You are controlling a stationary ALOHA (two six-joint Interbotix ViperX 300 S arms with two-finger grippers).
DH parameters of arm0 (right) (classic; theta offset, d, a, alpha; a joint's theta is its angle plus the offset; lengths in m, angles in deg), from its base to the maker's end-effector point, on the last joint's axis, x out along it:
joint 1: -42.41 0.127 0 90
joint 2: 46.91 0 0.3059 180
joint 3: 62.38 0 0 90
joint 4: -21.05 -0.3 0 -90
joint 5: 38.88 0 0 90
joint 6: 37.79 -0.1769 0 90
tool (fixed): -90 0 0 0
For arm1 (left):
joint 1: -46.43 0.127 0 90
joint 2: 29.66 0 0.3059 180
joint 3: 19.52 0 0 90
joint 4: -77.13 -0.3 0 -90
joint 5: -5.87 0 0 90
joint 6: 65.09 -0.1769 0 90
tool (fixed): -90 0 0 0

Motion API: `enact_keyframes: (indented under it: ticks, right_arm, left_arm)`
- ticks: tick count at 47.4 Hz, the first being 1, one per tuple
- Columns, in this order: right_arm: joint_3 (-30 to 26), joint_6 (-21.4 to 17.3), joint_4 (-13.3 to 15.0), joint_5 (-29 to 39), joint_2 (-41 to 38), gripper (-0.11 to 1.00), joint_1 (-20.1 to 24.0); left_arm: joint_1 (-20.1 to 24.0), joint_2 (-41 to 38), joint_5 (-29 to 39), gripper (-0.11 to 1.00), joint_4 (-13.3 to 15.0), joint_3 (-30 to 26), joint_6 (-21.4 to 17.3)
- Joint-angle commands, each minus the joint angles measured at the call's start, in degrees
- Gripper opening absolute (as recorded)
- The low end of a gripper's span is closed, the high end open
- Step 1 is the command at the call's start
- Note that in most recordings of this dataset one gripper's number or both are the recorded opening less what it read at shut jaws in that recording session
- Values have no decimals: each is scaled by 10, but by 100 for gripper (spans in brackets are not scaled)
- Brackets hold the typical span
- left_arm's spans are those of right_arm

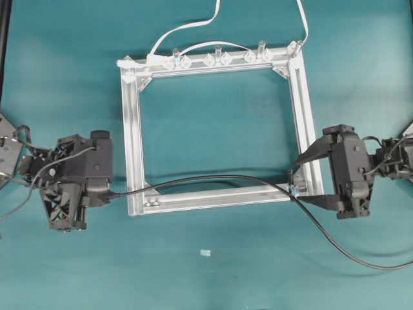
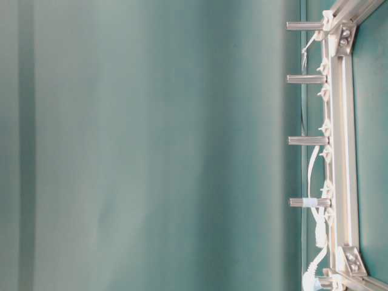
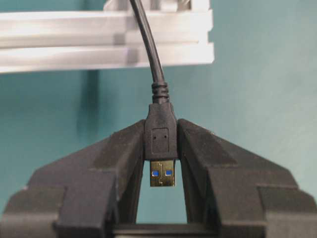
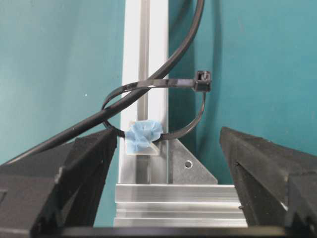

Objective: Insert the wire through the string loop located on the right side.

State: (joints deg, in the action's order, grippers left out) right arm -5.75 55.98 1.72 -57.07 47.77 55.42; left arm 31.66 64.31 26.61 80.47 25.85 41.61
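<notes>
Since the wire already runs through the string loop, the right gripper straddles that loop with jaws spread, while the left gripper, far from the loop, pinches the plug.

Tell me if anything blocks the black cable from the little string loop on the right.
Nothing visible does: the thin black round cable already runs through the small dark loop with the pale blue base, between the open right claw fingers.

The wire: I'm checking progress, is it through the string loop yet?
Through: the wire passes inside the string loop in the right wrist view.
</notes>
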Motion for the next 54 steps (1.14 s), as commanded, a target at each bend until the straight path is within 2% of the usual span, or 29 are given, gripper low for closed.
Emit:
enact_keyframes:
  ticks: [1, 8, 9, 15, 19, 24, 37, 46, 50, 54]
  right_arm:
    - [-11, 1, 1, -5, 3, 94, 0]
    - [-13, 1, 1, -5, 3, 94, -1]
    - [-13, 1, 1, -5, 3, 94, -1]
    - [-15, 1, 1, -5, 3, 94, -1]
    - [-15, 1, 1, -5, 3, 94, -1]
    - [-16, 1, 1, -5, 3, 94, -1]
    - [-15, 1, 1, -2, 6, 94, -1]
    - [-5, 2, 0, -1, 37, 94, -4]
    - [3, 2, 1, -1, 64, 94, -10]
    - [15, 3, 1, -1, 102, 93, -20]
  left_arm:
    - [-3, -12, 11, 21, -1, -11, 5]
    - [-3, -40, 20, 22, -1, -19, 14]
    - [-3, -41, 21, 26, -2, -20, 16]
    - [-3, -46, 23, 64, -2, -23, 19]
    - [-3, -41, 23, 82, -2, -23, 20]
    - [-3, -37, 24, 77, -1, -24, 19]
    - [-3, -19, 25, 77, -9, -24, 13]
    - [20, 31, 21, 77, -44, -31, 12]
    - [44, 59, 21, 76, -69, -41, 12]
    - [63, 76, 21, 76, -78, -47, 10]
